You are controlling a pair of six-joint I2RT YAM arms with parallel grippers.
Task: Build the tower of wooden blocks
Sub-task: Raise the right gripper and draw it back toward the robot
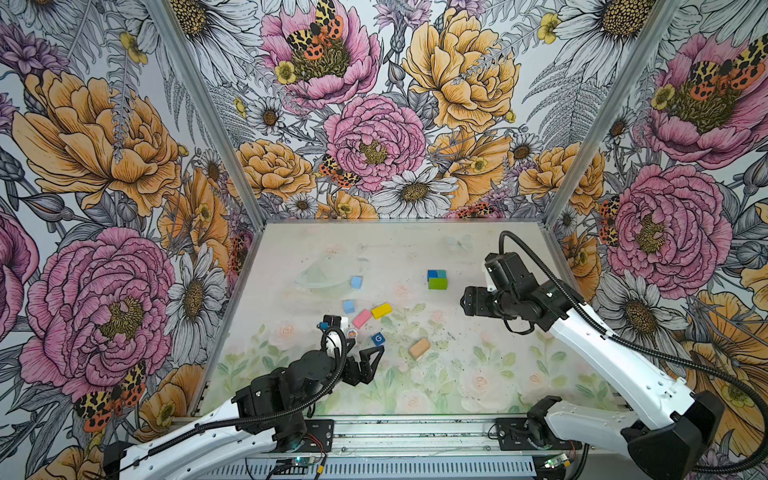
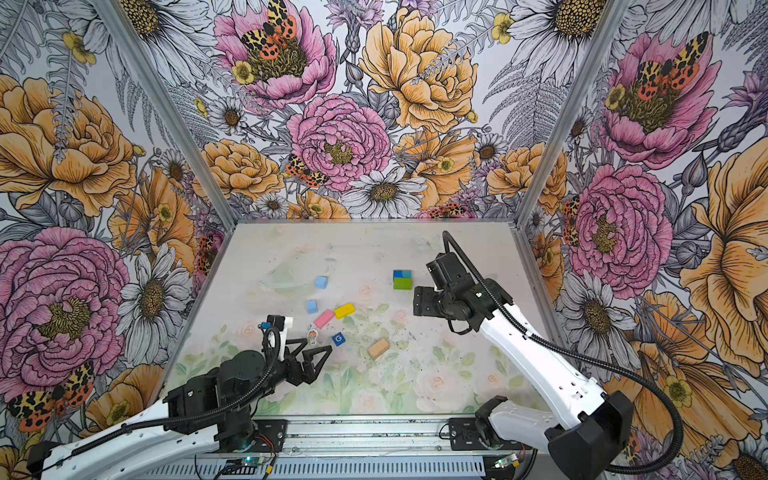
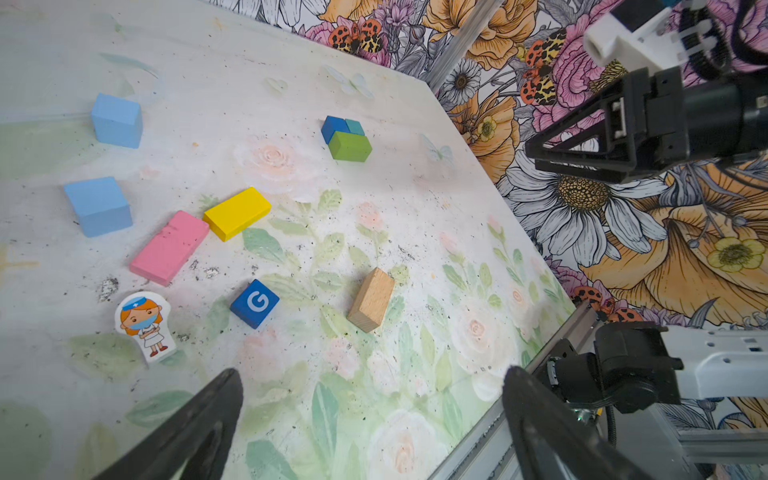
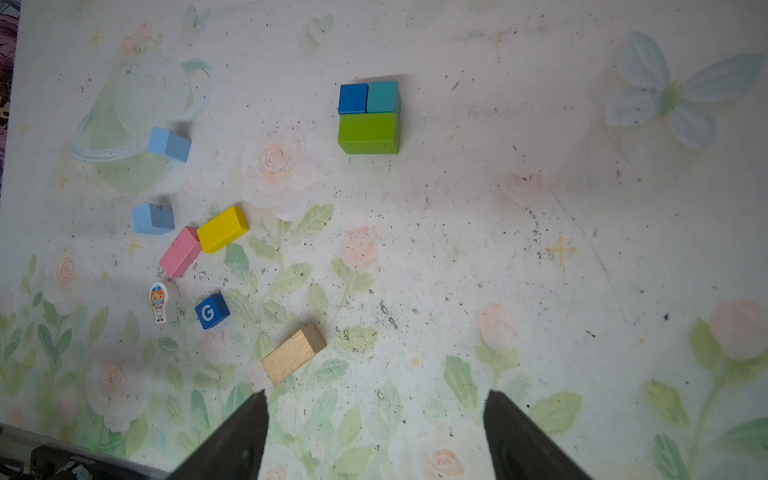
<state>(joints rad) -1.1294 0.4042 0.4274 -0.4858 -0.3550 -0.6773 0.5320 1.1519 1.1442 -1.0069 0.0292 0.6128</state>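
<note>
A green brick [image 1: 437, 284] [image 4: 368, 133] lies mid-table with a dark blue cube [image 4: 353, 98] and a teal cube [image 4: 383, 96] tight against its far side. Loose on the left are two light blue cubes [image 1: 356, 281] [image 1: 349, 306], a pink brick [image 1: 362, 318], a yellow brick [image 1: 381, 310], a blue G cube [image 1: 378, 338], a tan brick [image 1: 419, 348] and a white nurse figure [image 2: 312, 336]. My left gripper [image 2: 318, 347] [image 3: 372, 374] hovers open just in front of the figure. My right gripper [image 1: 468, 301] [image 4: 376, 395] hangs open and empty, to the right of the green brick.
The floral mat [image 1: 478, 374] ends at a metal rail [image 1: 415, 428] in front. Patterned walls close the back and both sides. Dark specks dot the mat. The right arm's white link [image 1: 615, 357] slants over the right part of the mat.
</note>
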